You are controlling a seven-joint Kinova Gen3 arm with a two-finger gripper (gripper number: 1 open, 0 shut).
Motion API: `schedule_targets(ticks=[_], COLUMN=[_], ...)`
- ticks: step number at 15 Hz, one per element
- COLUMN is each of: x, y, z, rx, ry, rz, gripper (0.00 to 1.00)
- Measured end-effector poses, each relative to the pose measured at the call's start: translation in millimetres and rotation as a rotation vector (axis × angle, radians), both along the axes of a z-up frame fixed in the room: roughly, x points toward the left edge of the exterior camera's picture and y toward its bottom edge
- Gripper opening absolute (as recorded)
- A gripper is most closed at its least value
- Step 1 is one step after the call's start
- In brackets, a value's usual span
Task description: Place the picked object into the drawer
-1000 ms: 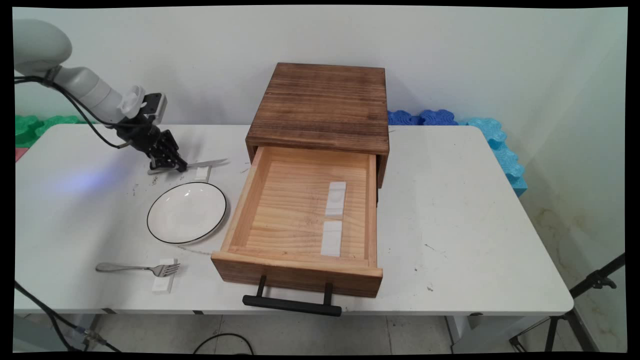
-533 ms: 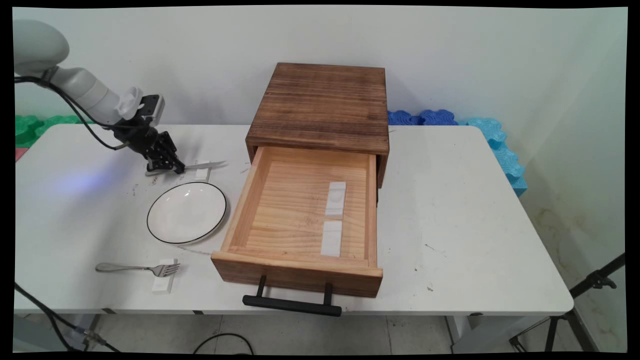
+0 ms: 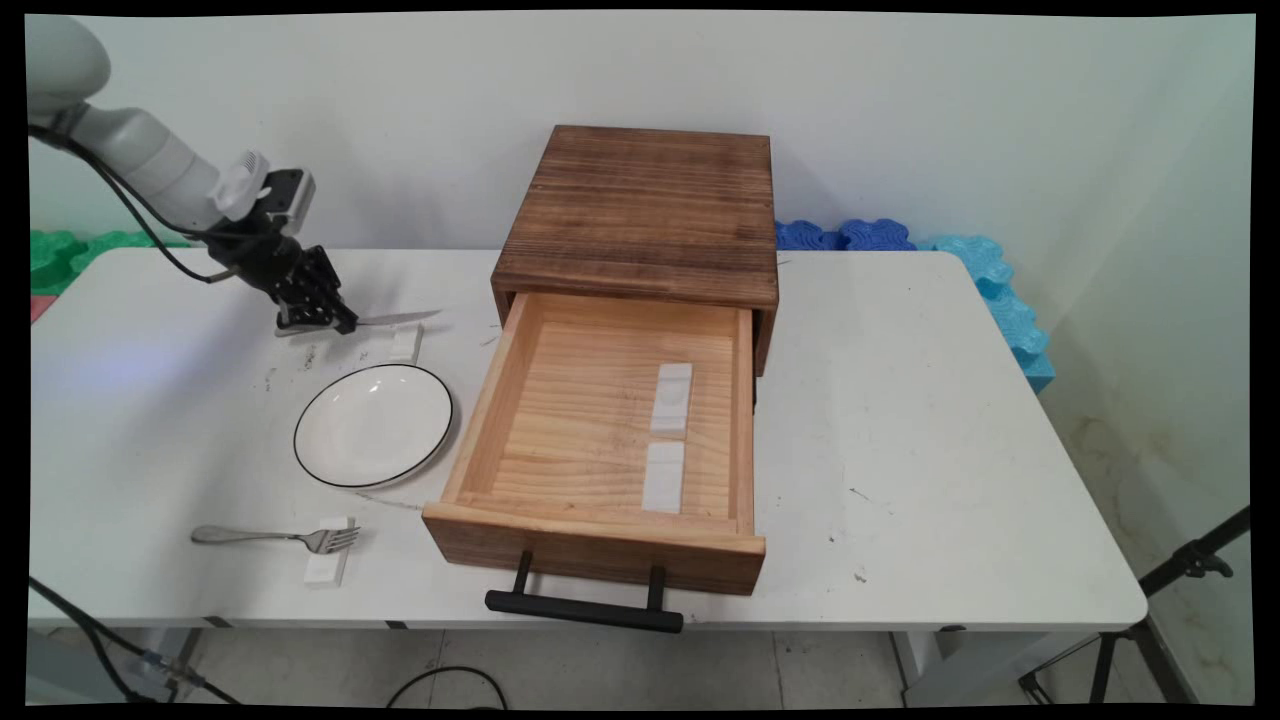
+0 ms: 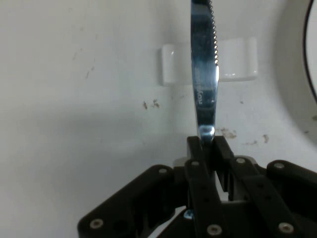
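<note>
Hand view: gripper fingers clamped on the knife near its handle, blade above the white rest at the bench's 10 o'clock; thin, stiff, slick steel, probably prone to pivoting unless pinched across its flats.

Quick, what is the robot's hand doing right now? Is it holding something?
Gripper: closed on the knife, gripping it by the handle end, the blade pointing out above the small white rest.
</note>
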State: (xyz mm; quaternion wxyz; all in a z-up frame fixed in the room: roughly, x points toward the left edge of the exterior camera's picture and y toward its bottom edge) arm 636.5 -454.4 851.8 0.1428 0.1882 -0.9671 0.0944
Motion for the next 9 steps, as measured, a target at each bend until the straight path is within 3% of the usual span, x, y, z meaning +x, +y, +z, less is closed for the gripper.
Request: schedule_targets(ticks=[9], x=[-20.2], y=[26.1], z=[51.6], rx=[-0.019], ry=[-0.003], rz=[-0.047], gripper=[0.00])
